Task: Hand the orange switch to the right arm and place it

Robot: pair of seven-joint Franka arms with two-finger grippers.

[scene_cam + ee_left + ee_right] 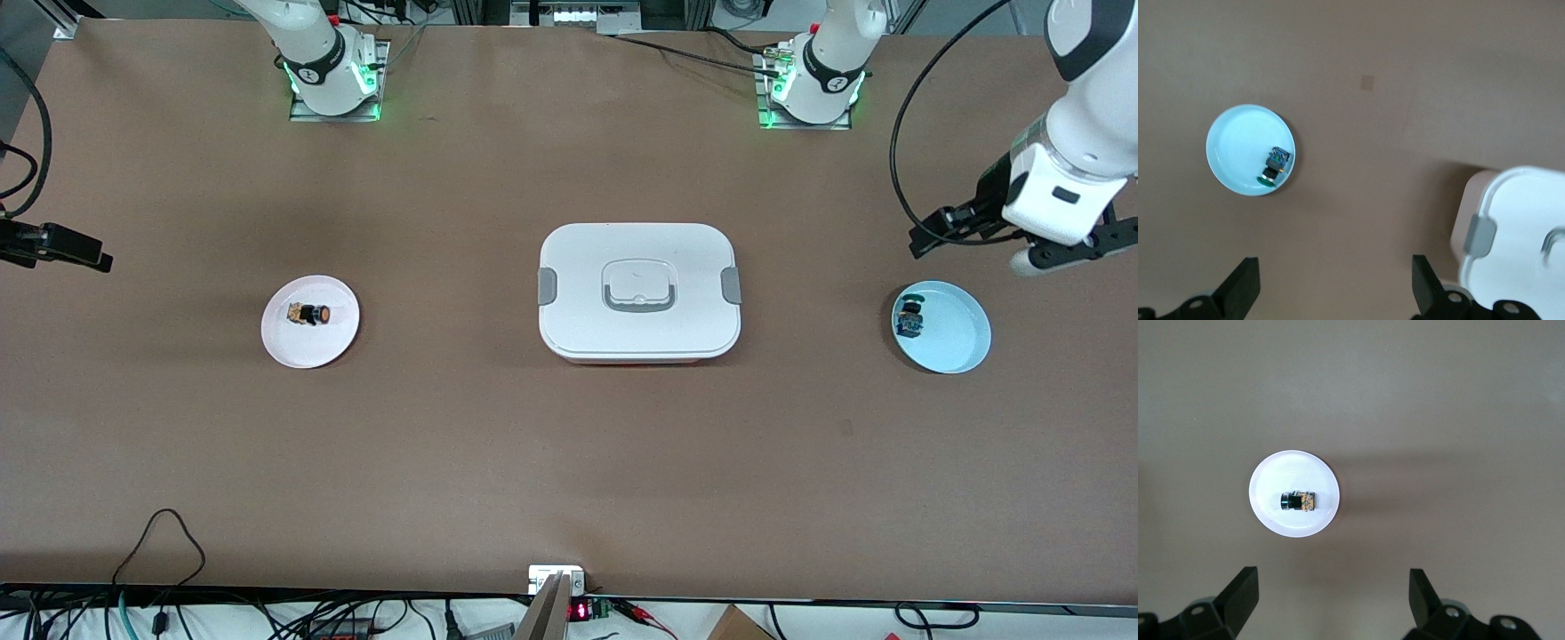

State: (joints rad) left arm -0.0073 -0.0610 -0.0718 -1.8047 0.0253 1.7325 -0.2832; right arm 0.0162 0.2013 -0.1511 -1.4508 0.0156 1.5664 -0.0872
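Observation:
The orange switch (310, 314) lies on its side on a small white plate (302, 348) toward the right arm's end of the table. The right wrist view looks down on this orange switch (1298, 501) and its plate (1291, 470). My right gripper (1333, 581) hangs open and empty above the bare table beside that plate. Only its black tip (62, 247) shows at the front view's edge. My left gripper (1336, 268) is open and empty too, up in the air by the blue plate (958, 336) at the left arm's end.
A blue-and-green switch (909, 320) lies in the blue plate (1238, 140). A white lidded box (638, 289) with grey clips and a handle stands mid-table, its corner (1518, 233) showing in the left wrist view. Cables run along the table's near edge.

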